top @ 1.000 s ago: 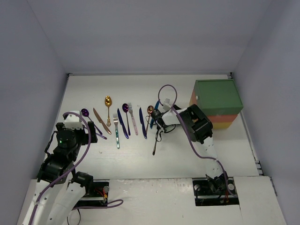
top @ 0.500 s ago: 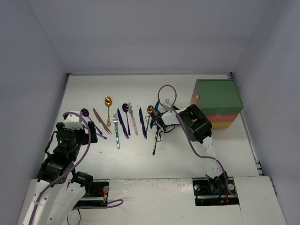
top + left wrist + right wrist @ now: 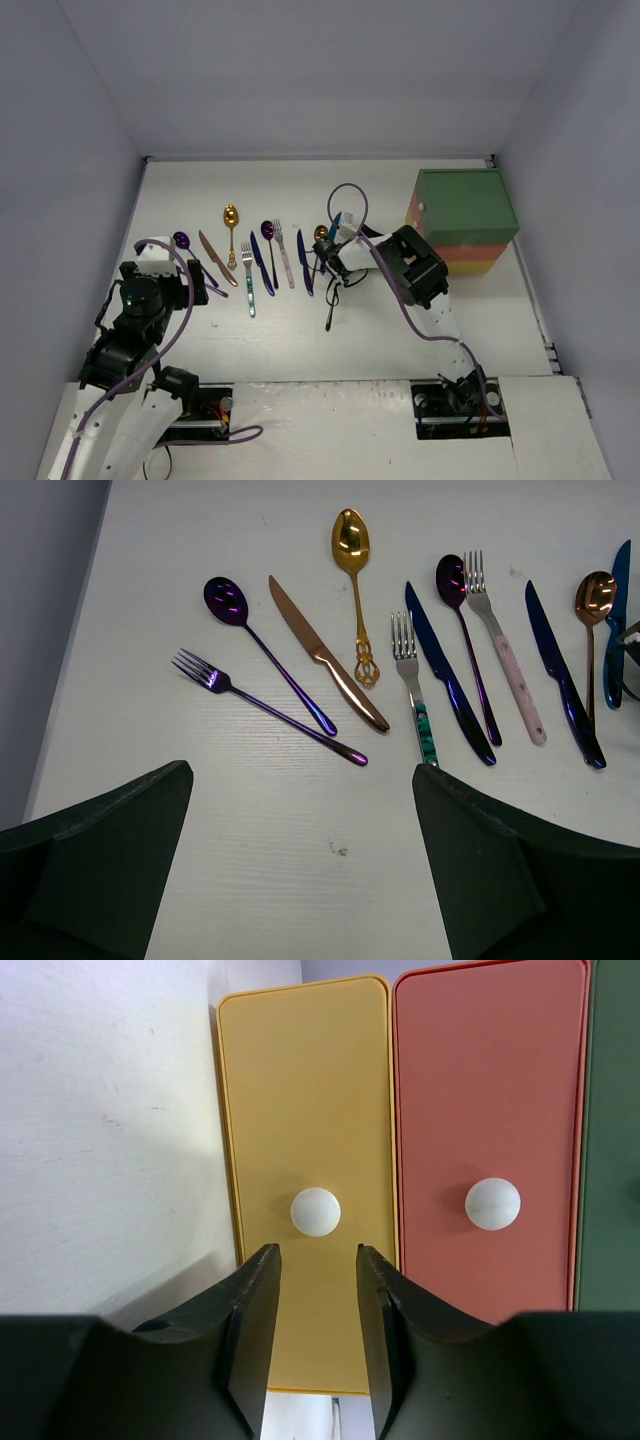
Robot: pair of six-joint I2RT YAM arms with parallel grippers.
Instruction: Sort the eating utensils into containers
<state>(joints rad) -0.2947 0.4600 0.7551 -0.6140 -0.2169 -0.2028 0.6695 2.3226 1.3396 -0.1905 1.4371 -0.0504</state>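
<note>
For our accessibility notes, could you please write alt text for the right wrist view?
The right gripper, jaws slightly apart and holding nothing, points at the white knob of the yellow drawer. Beside it are the red-orange drawer and the edge of a green drawer.

The right arm [image 3: 385,248] has swung a little to the left. In the top view its dark end now overlaps the handle of the copper spoon [image 3: 320,233], where before it stood just to the right of it. The purple cable [image 3: 346,186] looped above has shifted left with it. The right gripper [image 3: 317,1250] closed briefly and has parted again, with nothing between its jaws.
</note>
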